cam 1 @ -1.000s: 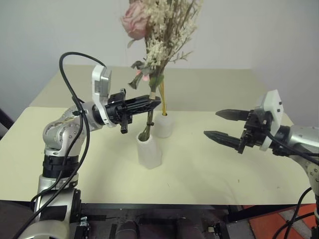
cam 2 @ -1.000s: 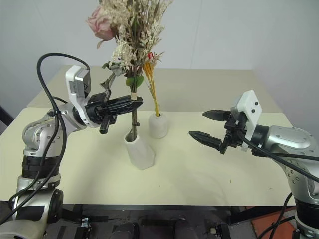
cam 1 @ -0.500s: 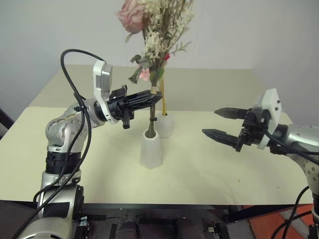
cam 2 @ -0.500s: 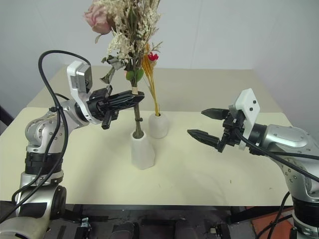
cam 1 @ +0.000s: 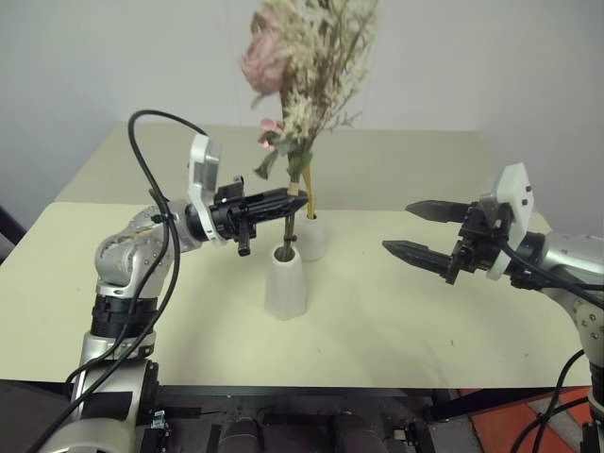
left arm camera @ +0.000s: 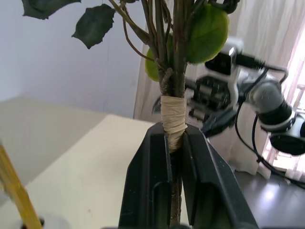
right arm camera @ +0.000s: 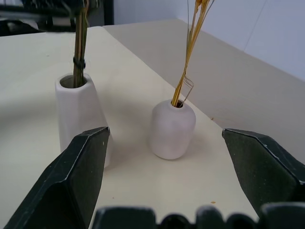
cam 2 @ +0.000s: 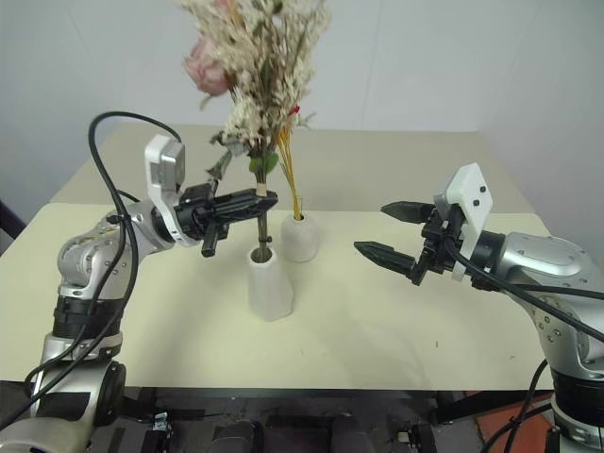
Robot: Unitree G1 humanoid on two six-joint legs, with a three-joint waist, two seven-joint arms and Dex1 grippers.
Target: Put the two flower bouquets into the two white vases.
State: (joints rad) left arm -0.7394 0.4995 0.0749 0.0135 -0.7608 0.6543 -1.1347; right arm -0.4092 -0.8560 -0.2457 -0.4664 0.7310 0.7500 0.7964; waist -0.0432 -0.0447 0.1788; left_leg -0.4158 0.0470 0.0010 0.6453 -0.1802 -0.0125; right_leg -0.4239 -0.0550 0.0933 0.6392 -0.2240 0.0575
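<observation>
The bushy bouquet (cam 1: pixel 304 66), with a pink rose and white sprigs, stands almost upright. Its stem end sits in the mouth of the taller tapered white vase (cam 1: pixel 285 283). My left gripper (cam 1: pixel 294 200) is shut on the taped part of the stem (left arm camera: pixel 173 117), just above that vase. Right behind it, the short round vase (cam 1: pixel 312 236) holds the slim bouquet of yellow stalks (right arm camera: pixel 191 45). My right gripper (cam 1: pixel 411 229) hovers open and empty to the right of both vases, pointing at them, fingers (right arm camera: pixel 78 174) wide apart.
Both vases stand near the middle of a cream table (cam 1: pixel 425 321), with bare surface on all sides. A second table (cam 1: pixel 396 160) lies behind, against a white wall. A black cable (cam 1: pixel 142 160) loops above my left arm.
The tapered vase, tilted a second ago, now stands upright. My left gripper has come down a little with the bouquet, whose head has swung right. My right gripper has kept still.
</observation>
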